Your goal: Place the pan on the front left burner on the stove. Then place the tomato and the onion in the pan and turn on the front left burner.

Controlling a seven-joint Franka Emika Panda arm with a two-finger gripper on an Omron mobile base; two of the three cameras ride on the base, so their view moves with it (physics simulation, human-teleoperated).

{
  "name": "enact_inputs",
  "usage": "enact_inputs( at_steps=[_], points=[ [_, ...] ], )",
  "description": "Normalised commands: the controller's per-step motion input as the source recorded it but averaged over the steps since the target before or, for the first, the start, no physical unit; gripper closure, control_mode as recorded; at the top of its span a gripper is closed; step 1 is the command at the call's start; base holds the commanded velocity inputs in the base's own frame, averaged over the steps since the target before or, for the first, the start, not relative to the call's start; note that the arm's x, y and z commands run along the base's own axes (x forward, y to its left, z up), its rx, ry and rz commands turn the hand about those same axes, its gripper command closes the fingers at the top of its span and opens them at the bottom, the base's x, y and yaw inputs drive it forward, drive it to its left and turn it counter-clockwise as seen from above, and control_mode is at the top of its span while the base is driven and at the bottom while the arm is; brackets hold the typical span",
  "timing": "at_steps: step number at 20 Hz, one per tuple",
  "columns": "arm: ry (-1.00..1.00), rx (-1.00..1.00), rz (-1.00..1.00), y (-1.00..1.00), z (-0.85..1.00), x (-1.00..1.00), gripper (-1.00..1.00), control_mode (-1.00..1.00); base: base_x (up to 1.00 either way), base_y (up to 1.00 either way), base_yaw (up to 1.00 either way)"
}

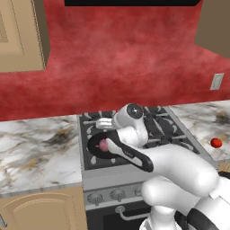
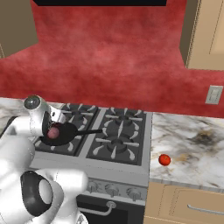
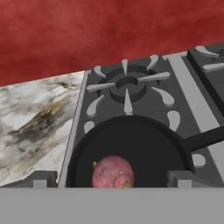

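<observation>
Black throughout, the pan is seated on the front left burner of the stove; it is round and shallow, and its long thin handle is directed toward 3 o'clock in the right base view. A dull pink-mauve onion is seen inside the pan, near the middle of the pan floor, slightly left of centre in the hand view. The glossy red-orange tomato is located on the table to the right of the stove, well apart from the pan.

The stove is grey steel with black grates, pale curved patches on the grate arms and a row of round grey knobs along the front. White marble with brown and grey veins is used for the table on both sides. A mottled red wall is seen behind, tan cabinets are mounted above and below, and a pale outlet plate is fixed to the wall at the right.

The fingers are spread wide, one tip at each side of the onion. Nothing is gripped between them; contact with the pan cannot be determined.
</observation>
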Motion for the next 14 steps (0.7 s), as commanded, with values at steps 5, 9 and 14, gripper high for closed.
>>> enact_inputs(
  at_steps=[5, 9, 14],
  points=[
    [0.15, 0.19, -0.07, -0.72, 0.52, -0.29, -1.00, -1.00, 0.00, 0.00, 0.00],
    [0.19, 0.13, -0.23, -0.74, 0.25, -0.26, -1.00, -1.00, 0.00, 0.00, 0.00],
    [0.23, 0.10, -0.32, -0.66, 0.22, -0.24, -1.00, -1.00, 0.00, 0.00, 0.00]
  ],
)
